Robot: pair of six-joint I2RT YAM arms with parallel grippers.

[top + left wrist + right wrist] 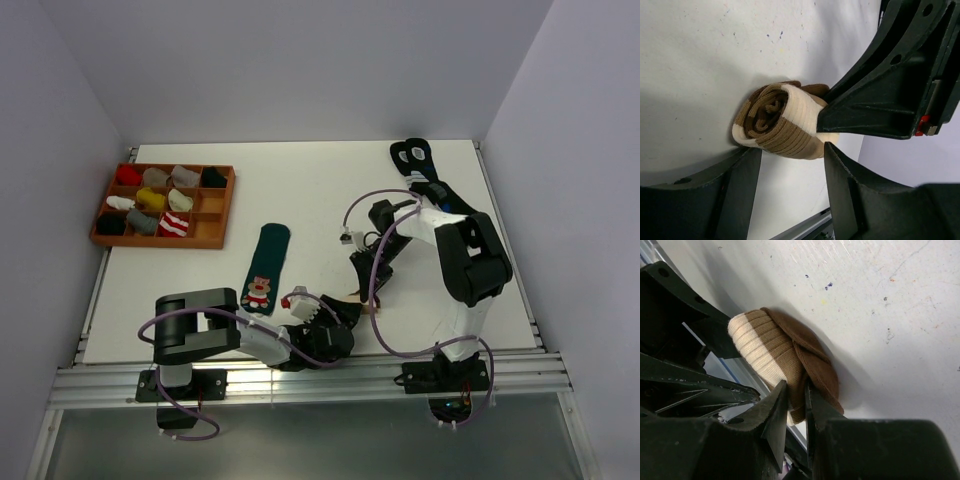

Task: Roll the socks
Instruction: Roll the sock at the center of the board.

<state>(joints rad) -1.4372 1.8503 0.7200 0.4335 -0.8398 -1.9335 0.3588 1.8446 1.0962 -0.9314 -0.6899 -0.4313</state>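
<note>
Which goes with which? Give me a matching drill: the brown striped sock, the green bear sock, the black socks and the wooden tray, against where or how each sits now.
Things:
1. brown striped sock
2. green bear sock
3. black socks
4. wooden tray

Places or states:
a. far right corner of the table
b. rolled up, near the front edge
c. far left, holding rolled socks
d. lying flat, mid-table

Pairs: 1-b, 2-d, 3-a, 4-c.
</note>
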